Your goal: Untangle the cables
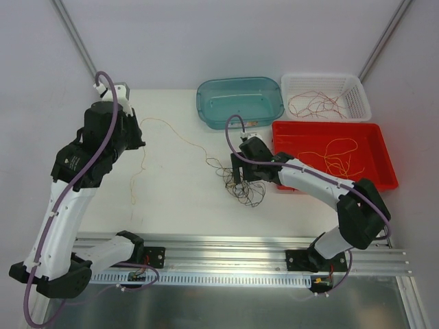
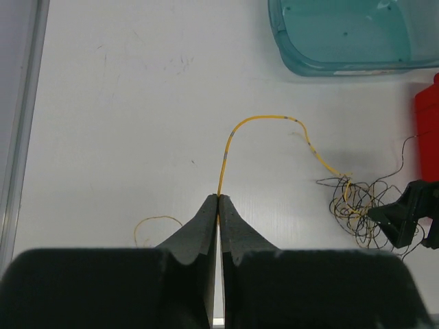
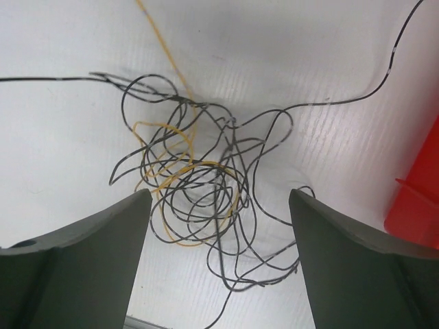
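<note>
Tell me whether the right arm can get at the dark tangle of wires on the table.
Probably yes. The right gripper hangs open over the tangle, its jaws either side, nothing between. The yellow wire running out of it is pinched in the shut left gripper.

The left arm (image 1: 65,205), at the left of the top view, has smooth white link shells and bulky black joint housings, one with pale lettering too small to read. A purple hose (image 1: 114,123) runs along it. The right arm (image 1: 322,188), at centre right, has the same white shells and black joints, and its own purple hose (image 1: 234,116). Both end in black base blocks (image 1: 147,257) at the bottom. The left gripper (image 2: 218,199) has dark grey, wedge-shaped fingers with thin tips. The right gripper (image 3: 219,195) has broad matte grey fingers with curved inner edges.
</note>
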You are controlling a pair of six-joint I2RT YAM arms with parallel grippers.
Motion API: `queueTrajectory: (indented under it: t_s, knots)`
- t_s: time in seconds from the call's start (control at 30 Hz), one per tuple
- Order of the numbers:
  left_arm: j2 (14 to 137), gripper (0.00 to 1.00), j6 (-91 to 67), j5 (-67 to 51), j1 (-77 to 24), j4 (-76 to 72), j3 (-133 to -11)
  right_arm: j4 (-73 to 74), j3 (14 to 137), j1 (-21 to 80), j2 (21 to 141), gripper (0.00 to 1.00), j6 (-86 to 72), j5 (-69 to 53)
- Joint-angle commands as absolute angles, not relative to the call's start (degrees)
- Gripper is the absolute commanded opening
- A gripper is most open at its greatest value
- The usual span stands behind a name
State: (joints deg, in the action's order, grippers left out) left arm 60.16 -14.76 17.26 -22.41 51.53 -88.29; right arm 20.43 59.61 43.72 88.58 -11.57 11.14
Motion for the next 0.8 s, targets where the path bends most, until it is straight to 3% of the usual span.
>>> queueTrajectory:
  t_s: [0.0,0.1,0.4,0.77]
  knots:
    - [59.33,0.00,-15.91,20.03,-22.06,52.12,-92.63,21.62,61.70,43.77,84.99,0.86,-8.79,10.46]
    - [58.89,0.00,-14.51,28.02,-21.10,52.82,-94.04,22.85,61.96,43.60,86.92,0.86,-7.74,11.59]
    - [61.34,0.00,-12.39,36.21,-16.52,54.05,-101.77,17.85,52.56,42.98,90.79,0.85,-10.55,10.90]
    - [62.76,0.00,-18.71,16.81,-16.35,52.91,-95.46,22.68,59.32,43.24,77.88,0.86,-7.12,9.85]
